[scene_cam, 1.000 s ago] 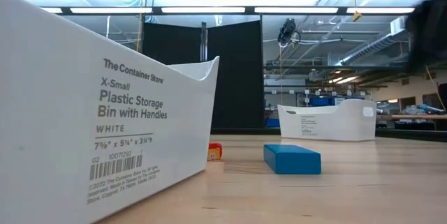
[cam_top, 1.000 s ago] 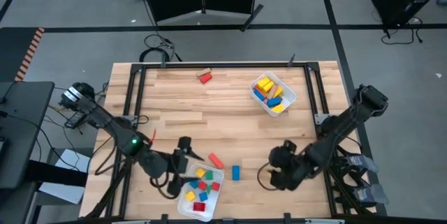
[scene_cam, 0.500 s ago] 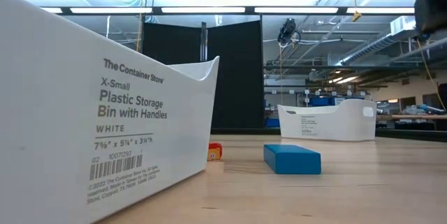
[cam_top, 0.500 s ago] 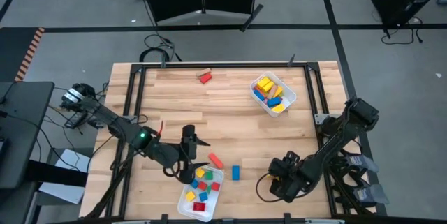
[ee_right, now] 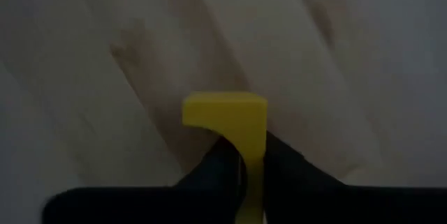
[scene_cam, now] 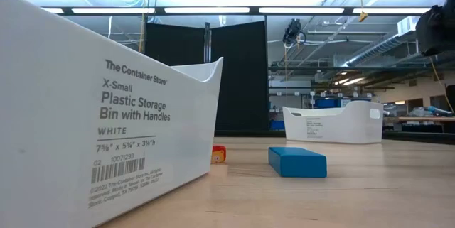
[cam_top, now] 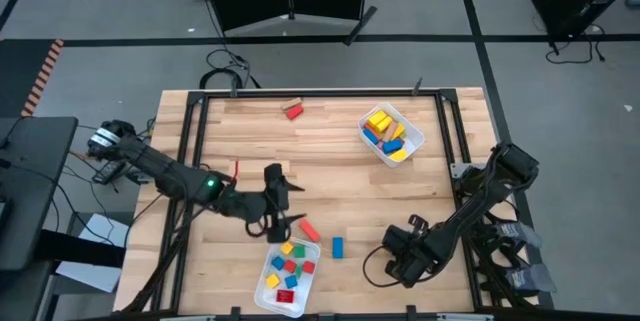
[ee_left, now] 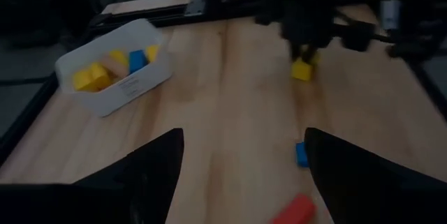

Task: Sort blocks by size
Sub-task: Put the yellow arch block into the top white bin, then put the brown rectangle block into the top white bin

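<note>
My right gripper [cam_top: 402, 253] is near the table's near right edge, shut on a yellow block [ee_right: 227, 119]. The left wrist view shows that block [ee_left: 302, 69] under it. My left gripper [cam_top: 289, 211] is open and empty above the table, pointing toward the table's right, just beyond the near white tray [cam_top: 288, 273]. That tray holds several small red, yellow, blue and green blocks. A red bar [cam_top: 308, 230] and a blue block [cam_top: 337, 248] lie flat on the table beside it. The far tray [cam_top: 391, 134] holds yellow and blue blocks. Another red block [cam_top: 293, 111] lies near the far edge. My right gripper pinches a narrow part of the yellow block [ee_right: 253, 155] between its two fingers [ee_right: 216, 165]. The wider end of the block [ee_right: 225, 109] sticks out past the fingertips. The fingers point down toward the table. I cannot tell whether the block touches the table.
In the low view the near tray's wall [scene_cam: 106, 114] fills the left. The blue block [scene_cam: 297, 162] and the far tray [scene_cam: 333, 123] stand beyond it. A black frame [cam_top: 300, 96] runs around the tabletop. There is bare wood in the table's middle.
My left gripper has moved from over the near tray toward the far edge and the right. It now hangs beside the red bar. My right gripper has come down and closed on the yellow block.
</note>
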`<action>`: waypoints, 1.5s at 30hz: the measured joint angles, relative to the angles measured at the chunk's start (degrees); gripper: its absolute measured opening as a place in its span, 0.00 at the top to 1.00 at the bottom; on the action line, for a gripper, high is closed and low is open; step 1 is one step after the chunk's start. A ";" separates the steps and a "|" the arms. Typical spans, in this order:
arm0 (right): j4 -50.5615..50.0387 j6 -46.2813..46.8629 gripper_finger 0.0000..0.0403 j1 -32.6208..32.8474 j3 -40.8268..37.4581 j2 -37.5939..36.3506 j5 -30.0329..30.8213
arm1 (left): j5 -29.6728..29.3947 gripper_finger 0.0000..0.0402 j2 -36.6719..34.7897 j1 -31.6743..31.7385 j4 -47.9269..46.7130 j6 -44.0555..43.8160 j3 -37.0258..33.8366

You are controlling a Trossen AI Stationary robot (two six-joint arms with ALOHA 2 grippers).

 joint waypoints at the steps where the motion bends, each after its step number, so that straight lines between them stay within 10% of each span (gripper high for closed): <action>1: -0.40 -0.45 0.90 -0.13 -0.02 -0.55 0.44 | -0.23 0.24 0.00 0.85 0.00 -0.27 0.00; 19: -12.29 -14.48 0.90 -22.27 0.00 -27.77 30.18 | 17.38 0.38 1.24 40.13 -8.68 -4.94 2.45; 32: -16.68 -24.80 0.87 -48.71 0.00 -27.12 27.78 | 24.97 0.38 17.79 60.99 -25.40 6.79 19.03; 45: -9.22 -35.36 0.55 -52.12 0.00 -21.75 25.68 | 30.06 0.14 38.89 64.78 -39.99 15.30 35.17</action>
